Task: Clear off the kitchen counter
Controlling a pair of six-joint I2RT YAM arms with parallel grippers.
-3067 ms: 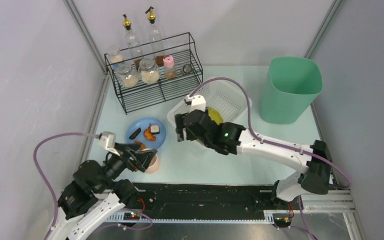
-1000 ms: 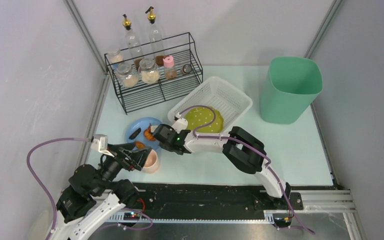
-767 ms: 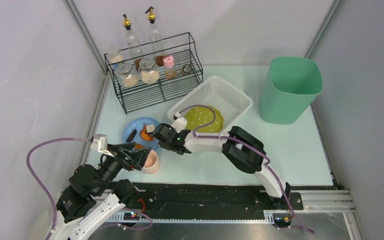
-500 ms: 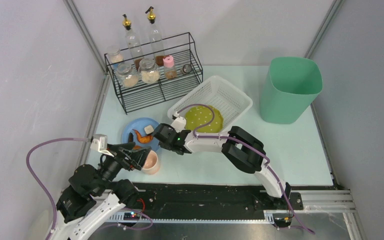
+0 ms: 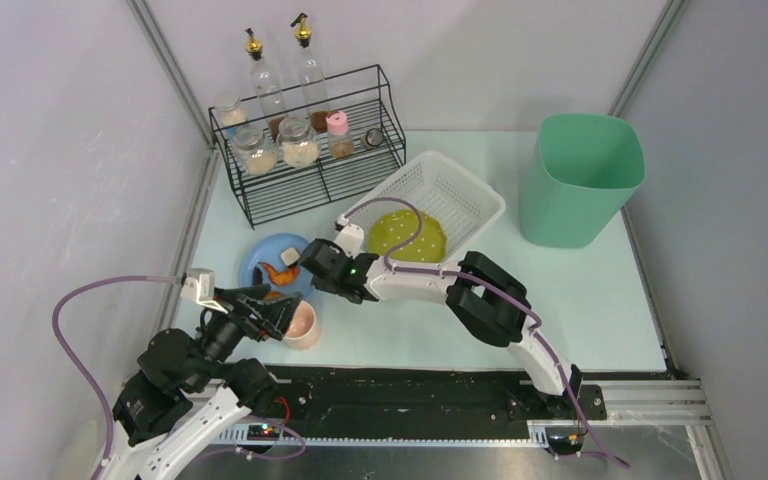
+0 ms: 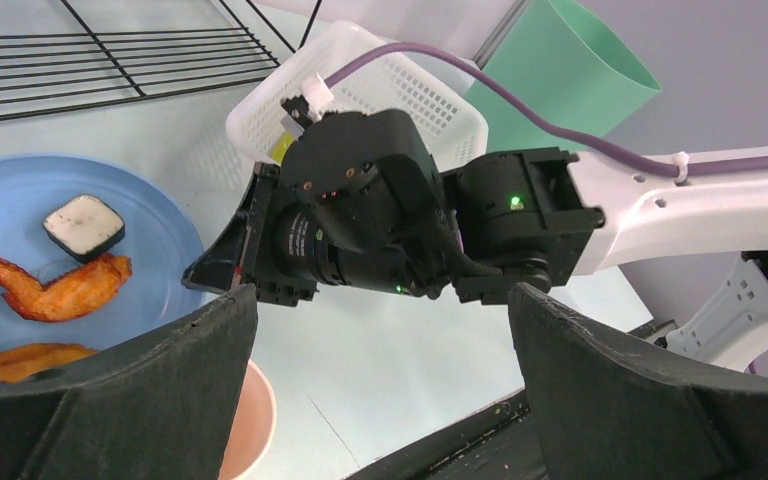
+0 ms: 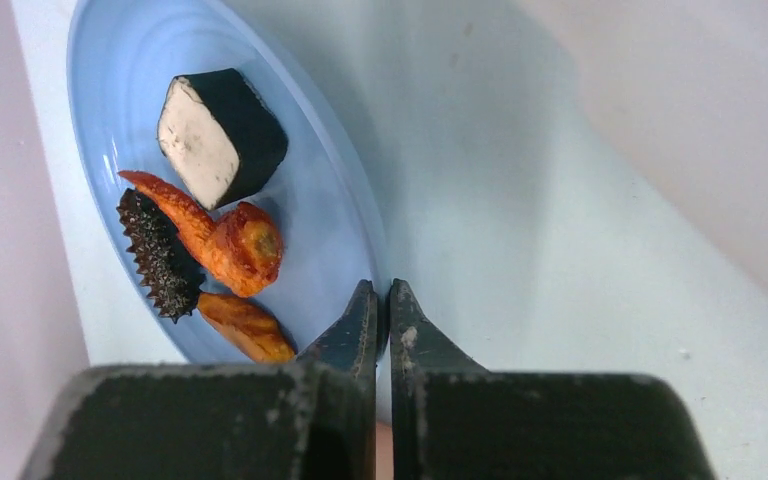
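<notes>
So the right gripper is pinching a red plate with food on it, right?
No, the plate is blue, not red; the right wrist view shows it. The right gripper is pinching its rim, with food on it.

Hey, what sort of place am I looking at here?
Probably a mock kitchen counter in a robot test cell: wire rack of spice jars and oil bottles, blue plate of food, but bare walls and metal frame posts.
</notes>
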